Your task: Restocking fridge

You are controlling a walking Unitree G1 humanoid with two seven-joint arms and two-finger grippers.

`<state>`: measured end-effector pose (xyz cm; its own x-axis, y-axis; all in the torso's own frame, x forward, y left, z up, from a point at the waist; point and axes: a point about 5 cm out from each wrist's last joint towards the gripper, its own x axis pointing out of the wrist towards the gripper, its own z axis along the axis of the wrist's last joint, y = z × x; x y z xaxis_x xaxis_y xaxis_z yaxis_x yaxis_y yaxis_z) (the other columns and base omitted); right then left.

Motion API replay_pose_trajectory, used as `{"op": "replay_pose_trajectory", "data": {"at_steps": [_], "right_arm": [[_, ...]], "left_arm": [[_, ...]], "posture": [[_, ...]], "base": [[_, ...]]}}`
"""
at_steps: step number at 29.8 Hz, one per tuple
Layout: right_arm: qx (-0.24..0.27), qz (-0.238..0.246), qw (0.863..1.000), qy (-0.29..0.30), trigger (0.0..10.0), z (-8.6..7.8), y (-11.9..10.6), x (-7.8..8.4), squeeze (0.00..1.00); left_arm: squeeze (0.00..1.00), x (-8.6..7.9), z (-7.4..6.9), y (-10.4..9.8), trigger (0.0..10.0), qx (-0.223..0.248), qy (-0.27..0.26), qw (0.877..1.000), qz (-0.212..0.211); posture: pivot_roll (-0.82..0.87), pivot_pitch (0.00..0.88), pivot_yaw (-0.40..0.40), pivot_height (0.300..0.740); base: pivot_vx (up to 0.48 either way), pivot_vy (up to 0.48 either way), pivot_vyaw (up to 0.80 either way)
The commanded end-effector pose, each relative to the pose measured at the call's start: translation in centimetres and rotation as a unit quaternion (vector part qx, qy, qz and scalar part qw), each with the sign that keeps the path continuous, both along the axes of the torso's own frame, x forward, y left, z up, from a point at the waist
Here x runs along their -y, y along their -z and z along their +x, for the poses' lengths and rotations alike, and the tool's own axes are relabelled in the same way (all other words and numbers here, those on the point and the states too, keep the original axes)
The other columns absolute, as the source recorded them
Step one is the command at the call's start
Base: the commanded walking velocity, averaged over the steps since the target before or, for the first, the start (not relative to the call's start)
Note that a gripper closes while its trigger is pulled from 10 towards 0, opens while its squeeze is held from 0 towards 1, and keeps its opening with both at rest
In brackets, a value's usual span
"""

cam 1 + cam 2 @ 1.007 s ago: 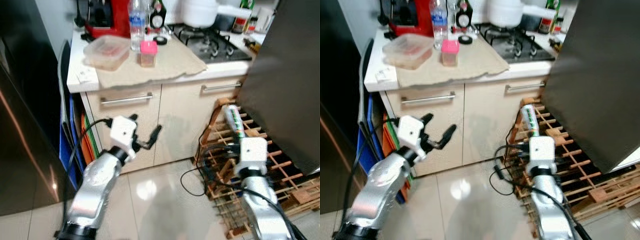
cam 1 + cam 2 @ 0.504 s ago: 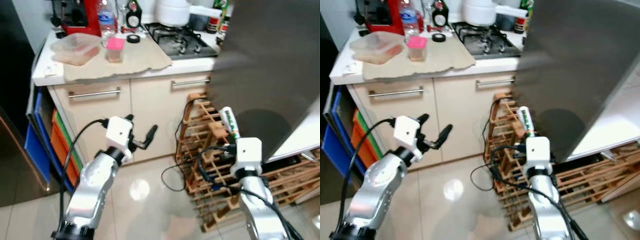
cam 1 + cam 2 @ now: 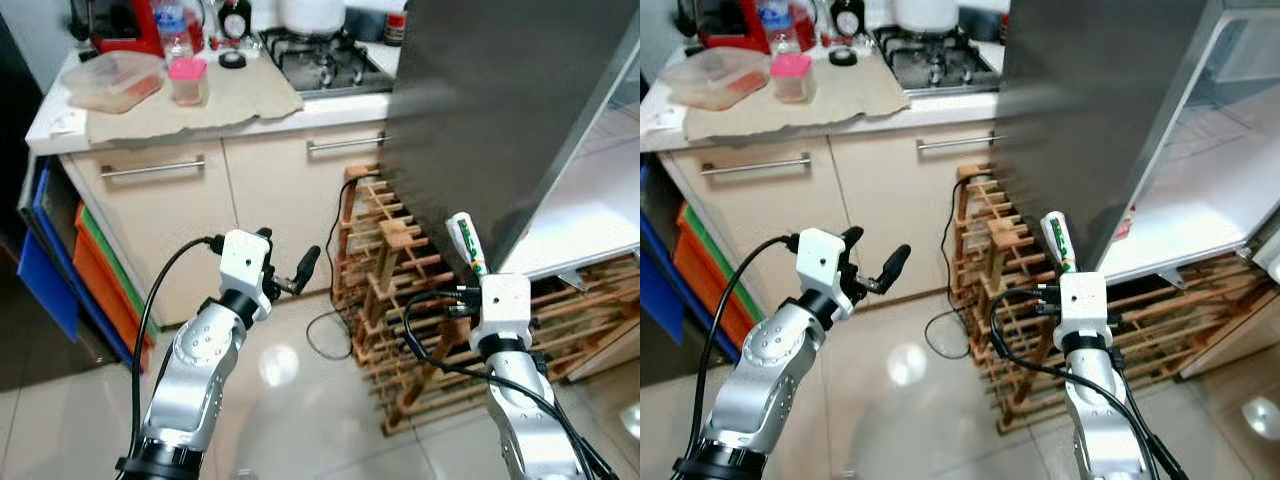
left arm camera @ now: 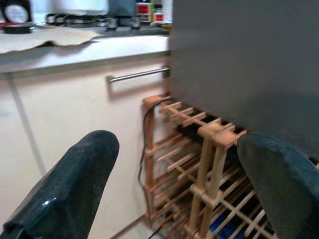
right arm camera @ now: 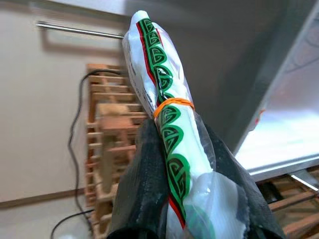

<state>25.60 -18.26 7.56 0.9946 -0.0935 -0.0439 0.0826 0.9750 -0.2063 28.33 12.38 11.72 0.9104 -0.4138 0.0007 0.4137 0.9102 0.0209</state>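
1. Head views: my right gripper [image 3: 470, 262] is clamped on a white packet [image 3: 466, 243] with green and red print, which stands upright in front of the wooden rack [image 3: 400, 300], just beside the edge of the open grey fridge door [image 3: 500, 100]. My left gripper [image 3: 290, 272] hangs spread wide and empty before the cabinet [image 3: 200, 220].
2. Left wrist view: my fingers [image 4: 70, 184] stand far apart with nothing between them, facing the rack and the door.
3. Right wrist view: my fingers [image 5: 142, 184] pinch the packet's lower part; an orange rubber band [image 5: 172, 103] rings it.

text: none legible | packet [image 5: 167, 144]: green-red pattern, no readable words
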Motion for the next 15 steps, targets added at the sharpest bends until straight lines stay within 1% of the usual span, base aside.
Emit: {"op": "replay_pose_trajectory", "data": {"at_steps": [1, 7, 10, 11, 15], "right_arm": [[0.003, 0.000, 1.000, -0.004, 0.0, 0.17, -0.15, -0.04, 0.00], [0.000, -0.002, 1.000, -0.004, 0.0, 0.18, -0.04, 0.06, 0.00], [0.000, -0.002, 1.000, -0.004, 0.0, 0.19, -0.03, 0.08, 0.00], [0.000, -0.002, 1.000, -0.004, 0.0, 0.20, -0.04, 0.12, 0.00], [0.000, -0.002, 1.000, -0.004, 0.0, 0.23, -0.04, 0.14, 0.00]], "left_arm": [[0.00, -0.14, 0.19, 0.02, 10.0, -0.004, -0.006, 1.000, 0.004], [0.00, 0.09, 0.33, -0.01, 10.0, -0.003, -0.002, 1.000, -0.003], [0.00, 0.12, 0.29, -0.10, 10.0, 0.003, 0.002, 1.000, 0.003], [0.00, 0.17, 0.26, -0.11, 10.0, 0.006, 0.004, 1.000, 0.009], [0.00, 0.26, 0.26, -0.03, 10.0, 0.002, 0.005, 1.000, 0.001]], "posture": [[0.09, 0.000, -0.016, 0.740], [0.09, 0.000, -0.017, 0.740], [0.09, 0.000, -0.018, 0.740], [0.09, 0.000, -0.018, 0.740], [0.09, 0.000, -0.018, 0.740]], "base": [[-0.251, 0.000, 0.00], [0.000, 0.000, 0.00], [0.000, 0.000, 0.00], [0.000, -0.480, 0.00], [0.000, -0.480, 0.00]]}}
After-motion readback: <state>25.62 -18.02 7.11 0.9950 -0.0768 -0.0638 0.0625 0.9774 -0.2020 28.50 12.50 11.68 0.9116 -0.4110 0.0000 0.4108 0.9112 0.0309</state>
